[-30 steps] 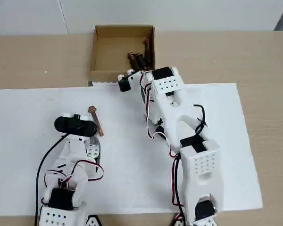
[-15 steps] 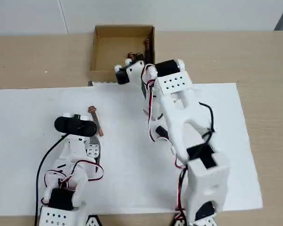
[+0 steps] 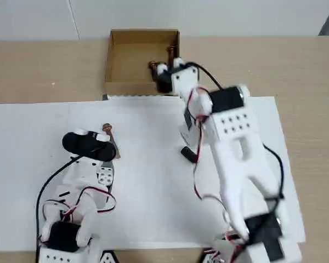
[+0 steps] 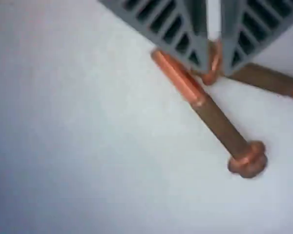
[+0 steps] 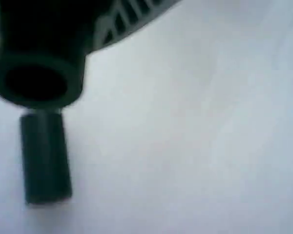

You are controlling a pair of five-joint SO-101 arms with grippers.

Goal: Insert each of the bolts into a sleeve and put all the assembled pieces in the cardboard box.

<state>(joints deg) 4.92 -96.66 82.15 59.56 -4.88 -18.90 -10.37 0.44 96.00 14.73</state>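
On the white paper (image 3: 33, 142), from above, a loose sleeve (image 3: 189, 154) lies well apart from the cardboard box (image 3: 131, 60); at my left wrist, left fingers (image 4: 180, 34) pinch a bolt (image 4: 263, 79) (a second bolt (image 4: 215, 122) lies beside); at my right wrist, right fingers (image 5: 122, 22) clasp a black sleeve (image 5: 36, 80).

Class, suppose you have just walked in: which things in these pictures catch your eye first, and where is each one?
The big white right arm stretches across the white sheet to the near right corner of the cardboard box, where brown bolts lie. A copper bolt is at the tip of the left arm, and a black sleeve lies mid-sheet.
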